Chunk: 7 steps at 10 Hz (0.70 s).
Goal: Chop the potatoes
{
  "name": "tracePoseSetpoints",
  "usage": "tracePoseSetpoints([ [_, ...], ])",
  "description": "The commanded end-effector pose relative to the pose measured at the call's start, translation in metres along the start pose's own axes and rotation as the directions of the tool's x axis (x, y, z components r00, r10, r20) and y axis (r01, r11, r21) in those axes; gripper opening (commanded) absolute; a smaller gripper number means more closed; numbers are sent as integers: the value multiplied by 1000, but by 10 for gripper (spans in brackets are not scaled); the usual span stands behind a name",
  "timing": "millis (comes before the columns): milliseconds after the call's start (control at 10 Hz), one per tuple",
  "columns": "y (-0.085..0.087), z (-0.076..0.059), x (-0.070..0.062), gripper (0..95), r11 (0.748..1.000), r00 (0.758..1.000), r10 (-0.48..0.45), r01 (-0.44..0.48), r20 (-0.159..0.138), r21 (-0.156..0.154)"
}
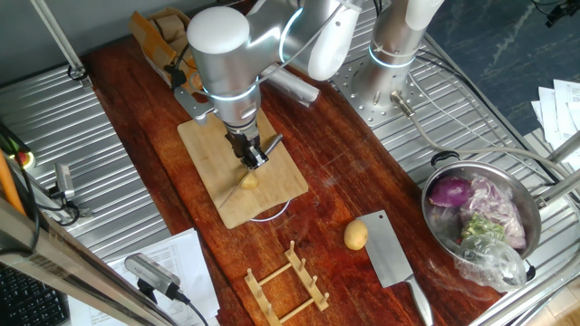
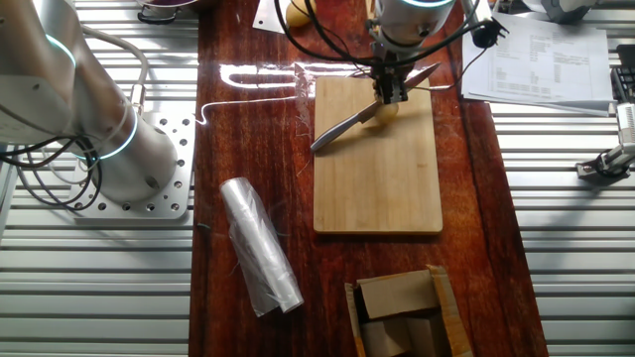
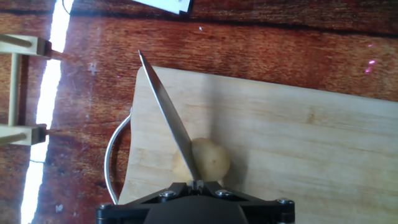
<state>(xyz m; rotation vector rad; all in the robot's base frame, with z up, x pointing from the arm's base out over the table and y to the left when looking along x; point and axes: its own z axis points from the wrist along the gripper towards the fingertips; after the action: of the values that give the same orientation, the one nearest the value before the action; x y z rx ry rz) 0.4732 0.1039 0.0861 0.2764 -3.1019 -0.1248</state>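
Note:
One small yellow-tan potato lies on the wooden cutting board, near its end. My gripper is right above it, shut on a knife. The blade slants across the potato, which shows on both sides of the steel. From the sides, the gripper stands upright over the potato, with the knife lying at an angle over the board. A second whole potato rests on the tabletop beside a cleaver.
A steel bowl at the right holds a purple-red onion and scraps. A wooden rack stands at the front. A roll of plastic film and an open cardboard box lie beyond the board's other end.

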Motion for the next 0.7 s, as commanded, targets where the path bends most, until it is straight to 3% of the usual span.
tracePoseSetpoints([
  [100, 0, 2, -2, 0, 1000, 1000, -4, 4, 4, -9],
  [700, -1, 5, -4, 0, 999, 999, -40, 39, 5, 7],
])
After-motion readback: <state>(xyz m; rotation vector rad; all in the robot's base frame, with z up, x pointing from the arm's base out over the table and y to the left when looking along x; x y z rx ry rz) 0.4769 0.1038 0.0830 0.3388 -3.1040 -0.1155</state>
